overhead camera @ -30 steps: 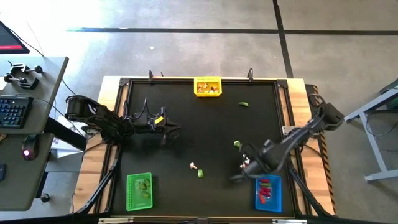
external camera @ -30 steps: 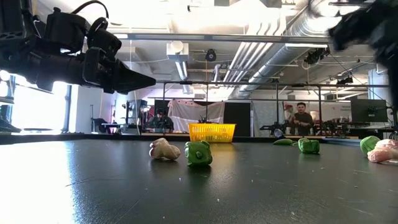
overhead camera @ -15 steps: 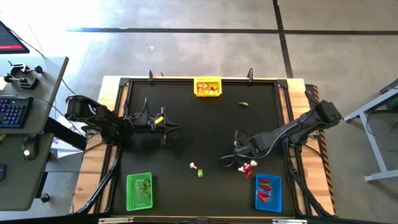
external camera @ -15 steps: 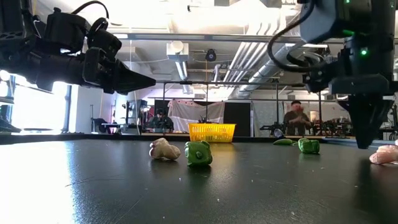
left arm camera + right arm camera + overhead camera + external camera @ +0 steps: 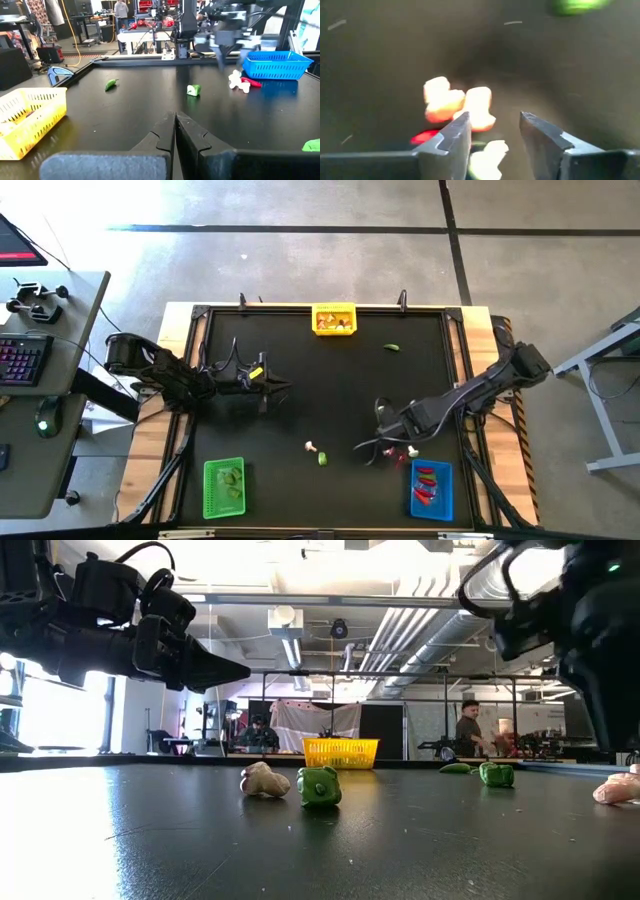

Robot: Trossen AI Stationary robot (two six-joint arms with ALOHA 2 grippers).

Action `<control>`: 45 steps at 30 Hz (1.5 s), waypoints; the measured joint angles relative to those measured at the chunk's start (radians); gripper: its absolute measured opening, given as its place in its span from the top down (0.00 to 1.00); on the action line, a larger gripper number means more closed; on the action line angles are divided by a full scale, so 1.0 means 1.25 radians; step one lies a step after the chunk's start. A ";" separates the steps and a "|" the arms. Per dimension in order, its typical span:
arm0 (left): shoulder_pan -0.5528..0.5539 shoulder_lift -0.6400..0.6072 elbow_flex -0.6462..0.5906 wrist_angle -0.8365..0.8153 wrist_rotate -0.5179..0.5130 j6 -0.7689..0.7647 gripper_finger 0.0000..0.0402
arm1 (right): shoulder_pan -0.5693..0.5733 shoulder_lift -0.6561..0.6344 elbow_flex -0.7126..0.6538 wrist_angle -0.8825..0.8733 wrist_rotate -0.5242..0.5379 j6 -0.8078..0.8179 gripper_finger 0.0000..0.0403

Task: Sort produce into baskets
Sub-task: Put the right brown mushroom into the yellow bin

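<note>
1. Right end effector [image 5: 492, 131] is standing open, jaws apart with nothing between them, hanging low over the bench [image 5: 330, 385] just beside the blue basket [image 5: 432, 490], on its side toward the bench middle.
2. Directly under its fingers [image 5: 454, 134] a small cluster is sitting: whitish-tan pieces [image 5: 455, 102] touching each other, plus a red piece [image 5: 424, 137] partly hidden behind one finger. In the high view the same cluster [image 5: 408, 451] is lying just off the blue basket's far corner.
3. Blue basket is holding red pieces [image 5: 427, 483].
4. A green piece [image 5: 193, 90] is sitting near the cluster, toward the bench middle; in the high view the right arm is covering it.
5. Left end effector [image 5: 174, 131] is shut, fingers pressed together and empty, hovering above the bench on its left side, well apart from all produce.
6. Near the bench middle, a tan piece [image 5: 312, 446] and a green piece [image 5: 322, 459] are sitting just beside each other.
7. Green basket [image 5: 224, 487] is sitting at the near left corner with green pieces inside.
8. Yellow basket [image 5: 334, 319] is sitting at the far edge with pieces inside; colours are hard to tell.
9. A green pepper [image 5: 392, 347] is lying alone near the yellow basket, on the right arm's side.
10. A person [image 5: 468, 729] is standing in the room behind the bench.
</note>
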 joint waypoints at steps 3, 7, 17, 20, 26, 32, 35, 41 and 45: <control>0.000 0.000 0.000 -0.001 0.000 0.000 1.00 | 0.025 0.000 -0.011 0.055 -0.026 -0.026 0.55; 0.000 0.000 0.000 -0.001 0.000 0.000 1.00 | 0.037 0.001 -0.031 0.072 -0.028 -0.007 0.53; 0.000 0.000 0.000 -0.001 0.000 0.000 1.00 | 0.036 0.001 -0.072 0.114 -0.029 -0.009 0.59; 0.000 0.000 0.000 -0.001 0.000 0.000 1.00 | 0.036 0.001 -0.087 0.137 -0.032 -0.012 0.60; 0.000 0.000 0.000 -0.001 0.000 0.000 1.00 | 0.036 0.001 -0.100 0.141 -0.032 -0.019 0.71; 0.000 0.000 0.000 0.000 0.000 0.018 1.00 | 0.029 0.001 -0.084 0.126 -0.005 -0.060 0.94; 0.000 0.000 0.000 0.000 0.000 0.020 1.00 | 0.025 0.001 -0.065 0.096 0.041 -0.080 0.98; 0.000 0.000 0.000 0.000 0.000 0.020 1.00 | -0.035 0.001 -0.014 0.092 0.144 -0.187 0.98; 0.000 0.000 0.000 0.000 0.000 0.015 1.00 | -0.120 0.001 0.014 0.137 0.227 -0.300 0.99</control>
